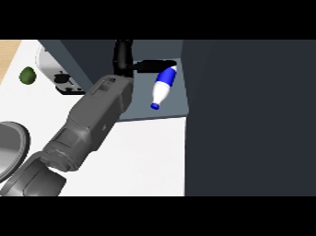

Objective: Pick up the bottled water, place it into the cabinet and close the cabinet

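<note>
White tabletop (147, 156), cabinet (174, 109) open at the far side. Bottled water (163, 87) already lies tilted inside it, left robot hand (124, 57) at its base; can't tell if it's gripping. Left to do, I'd say: let go, pull out, close the cabinet.

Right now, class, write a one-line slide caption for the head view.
Left hand in the open cabinet at the base of the bottled water, its cap toward the counter.

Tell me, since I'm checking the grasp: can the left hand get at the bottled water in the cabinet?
Probably yes: the left hand is inside the open cabinet, right beside the bottled water's base, with nothing between them.
</note>
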